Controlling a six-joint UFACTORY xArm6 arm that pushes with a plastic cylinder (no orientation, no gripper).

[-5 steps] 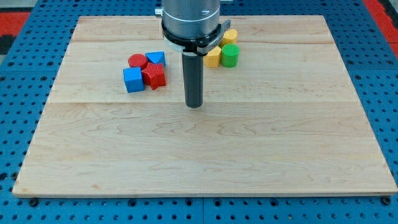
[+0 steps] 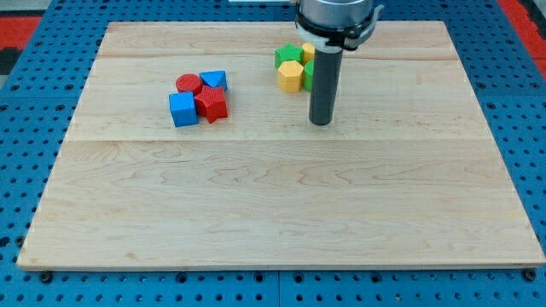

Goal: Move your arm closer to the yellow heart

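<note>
My tip (image 2: 321,122) rests on the wooden board (image 2: 273,196), just below and right of a small cluster at the view's top centre. That cluster holds a green block (image 2: 287,55), a yellow block with flat sides (image 2: 291,77), a second yellow block (image 2: 307,52) that seems to be the heart, and a green cylinder (image 2: 308,75). The rod covers part of the last two. The tip is a short gap away from the cluster and does not touch it.
A second cluster lies at the view's left: a red cylinder (image 2: 188,83), a blue triangle (image 2: 214,80), a blue cube (image 2: 182,109) and a red star (image 2: 211,103). A blue pegboard surrounds the board.
My tip has slid to the view's right and a little toward the top, now beside the yellow and green cluster. No block has moved.
</note>
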